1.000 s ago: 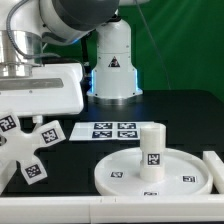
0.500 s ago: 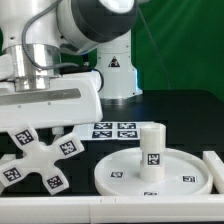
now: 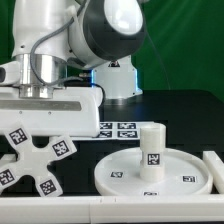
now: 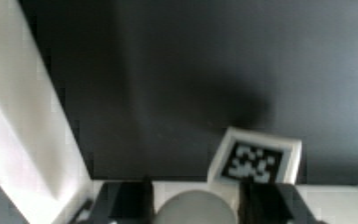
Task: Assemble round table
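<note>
One cross piece (image 3: 36,162) sat clenched in your gripper (image 4: 197,202), so you needed to level it and centre it above the post (image 3: 151,145).

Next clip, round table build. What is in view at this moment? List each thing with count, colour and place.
round disc: one, white, rimmed, on the table at the exterior view's right.
post: one, white, upright on the disc's middle.
cross piece: one, white, tagged, at the exterior view's lower left, under the end effector.
marker board: one, white, flat on the table behind the disc.
table: one, black.
backdrop: one, green, behind.
arm: one, white and grey, at the exterior view's upper left.
end effector: one, white, fingers closed on the cross piece.
</note>
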Available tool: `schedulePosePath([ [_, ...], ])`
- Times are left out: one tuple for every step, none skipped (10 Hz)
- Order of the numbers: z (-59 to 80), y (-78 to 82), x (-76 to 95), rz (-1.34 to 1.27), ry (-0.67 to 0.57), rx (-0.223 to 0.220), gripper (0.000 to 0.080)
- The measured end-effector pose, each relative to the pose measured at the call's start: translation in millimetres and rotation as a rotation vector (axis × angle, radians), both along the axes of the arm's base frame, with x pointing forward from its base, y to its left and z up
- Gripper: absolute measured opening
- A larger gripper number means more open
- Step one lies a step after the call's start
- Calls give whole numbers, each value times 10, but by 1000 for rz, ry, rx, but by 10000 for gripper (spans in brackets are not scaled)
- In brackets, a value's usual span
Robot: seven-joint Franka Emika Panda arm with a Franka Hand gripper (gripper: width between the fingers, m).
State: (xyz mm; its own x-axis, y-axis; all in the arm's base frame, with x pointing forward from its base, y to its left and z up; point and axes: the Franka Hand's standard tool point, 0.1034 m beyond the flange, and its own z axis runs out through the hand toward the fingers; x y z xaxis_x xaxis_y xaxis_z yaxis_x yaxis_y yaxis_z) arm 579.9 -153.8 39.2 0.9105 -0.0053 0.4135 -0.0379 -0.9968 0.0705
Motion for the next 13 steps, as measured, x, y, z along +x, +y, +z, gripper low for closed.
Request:
schedulePosePath([
  [-30, -4, -29, -4, 5, 4, 225],
  [-24, -1, -11, -6, 3, 6, 225],
  [-26, -4, -4, -8, 3, 7, 320],
  [-32, -4, -5, -9, 4, 8, 458],
  [-35, -3, -3, -11, 4, 9, 581],
  [-37, -2, -3, -15, 4, 11, 581],
  [-22, 10, 0, -23, 6, 22, 635],
  [82, 59, -39, -31, 24, 69, 646],
  [202, 67, -117, -41, 27, 78, 646],
  [260, 94, -188, -52, 33, 88, 649],
  [342, 122, -217, -54, 36, 103, 649],
  [435, 135, -219, -59, 31, 111, 649],
  [532, 125, -201, -57, 25, 117, 649],
])
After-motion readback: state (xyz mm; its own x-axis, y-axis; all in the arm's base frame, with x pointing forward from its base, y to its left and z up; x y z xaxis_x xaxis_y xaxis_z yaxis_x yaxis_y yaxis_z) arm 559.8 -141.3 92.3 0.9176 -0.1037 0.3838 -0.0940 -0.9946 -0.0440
